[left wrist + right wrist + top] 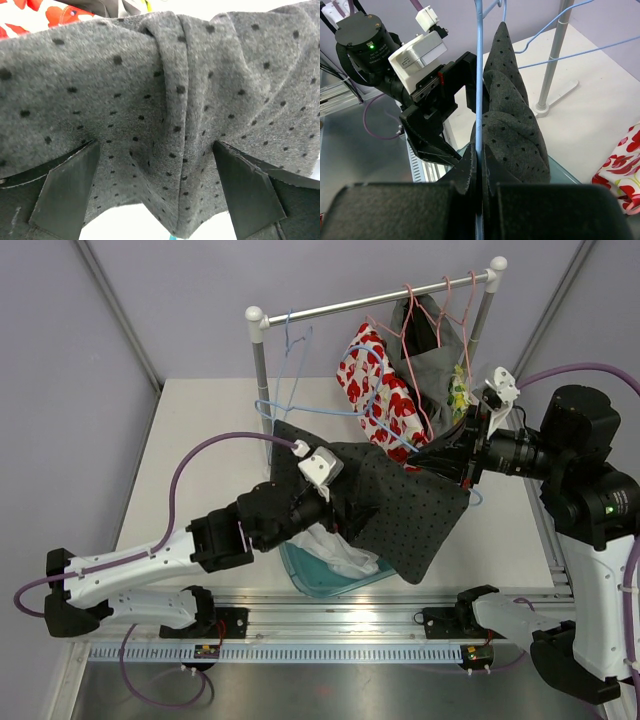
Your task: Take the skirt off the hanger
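The grey skirt with black dots (pixel 400 505) hangs on a blue wire hanger (pixel 400 440) over the middle of the table. My right gripper (pixel 440 455) holds the hanger by its right side. In the right wrist view it (pixel 481 165) is shut on the hanger's blue wire (pixel 479 75), with the skirt (pixel 512 130) bunched just beyond it. My left gripper (pixel 335 505) is at the middle of the skirt's near side. In the left wrist view it (pixel 157 190) is open, and a fold of the skirt (pixel 165 100) hangs between its wide-apart fingers (pixel 65 190).
A clothes rack (pixel 380 302) stands at the back with a red floral garment (pixel 375 380), a grey garment (pixel 430 350), pink hangers (pixel 445 300) and an empty blue hanger (pixel 290 350). A teal tray (pixel 320 580) holding white cloth (pixel 335 545) lies under the skirt.
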You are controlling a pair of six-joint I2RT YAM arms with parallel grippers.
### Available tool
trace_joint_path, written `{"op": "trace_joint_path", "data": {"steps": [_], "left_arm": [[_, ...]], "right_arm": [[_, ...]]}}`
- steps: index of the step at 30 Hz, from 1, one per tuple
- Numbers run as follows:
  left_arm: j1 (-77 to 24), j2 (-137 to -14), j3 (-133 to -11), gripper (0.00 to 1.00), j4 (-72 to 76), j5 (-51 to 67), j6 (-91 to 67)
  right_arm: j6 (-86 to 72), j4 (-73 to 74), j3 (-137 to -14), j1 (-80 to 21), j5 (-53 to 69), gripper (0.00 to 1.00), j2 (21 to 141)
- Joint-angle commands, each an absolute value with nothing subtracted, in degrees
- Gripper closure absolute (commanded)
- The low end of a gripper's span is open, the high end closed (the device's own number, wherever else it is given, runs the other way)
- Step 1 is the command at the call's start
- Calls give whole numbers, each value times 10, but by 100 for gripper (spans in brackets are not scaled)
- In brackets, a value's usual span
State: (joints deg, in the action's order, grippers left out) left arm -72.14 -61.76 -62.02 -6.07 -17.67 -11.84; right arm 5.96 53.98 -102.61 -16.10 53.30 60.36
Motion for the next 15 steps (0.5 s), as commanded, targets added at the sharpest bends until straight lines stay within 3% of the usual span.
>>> {"op": "trace_joint_path", "data": {"steps": [1, 3, 4, 6, 7, 8, 9, 13, 15], "left_arm": [[-724, -611, -630, 2, -8, -157, -104], [-723, -609, -622, 8, 25, -109, -102], [-723, -609, -619, 21, 35, -74, -101], [-723, -614, -617, 37, 47, -57, -94], [-723, -617, -617, 50, 47, -57, -91], [-722, -619, -615, 70, 47, -62, -86], [-722, -618, -612, 77, 48, -68, -84], [-720, -609, -600, 97, 50, -101, -80], [-720, -597, -592, 100, 48, -112, -78]], "right_arm": [[40, 473, -1027, -157, 562, 100, 600], [35, 466, -1018, -158, 563, 100, 600], [34, 464, -1017, -158, 563, 100, 601], [33, 463, -1016, -157, 563, 100, 600], [33, 463, -1017, -157, 563, 100, 600], [33, 463, -1019, -157, 563, 100, 599], [33, 464, -1020, -157, 563, 100, 599], [34, 468, -1020, -157, 562, 100, 596], [35, 469, -1020, -157, 560, 100, 594]]}}
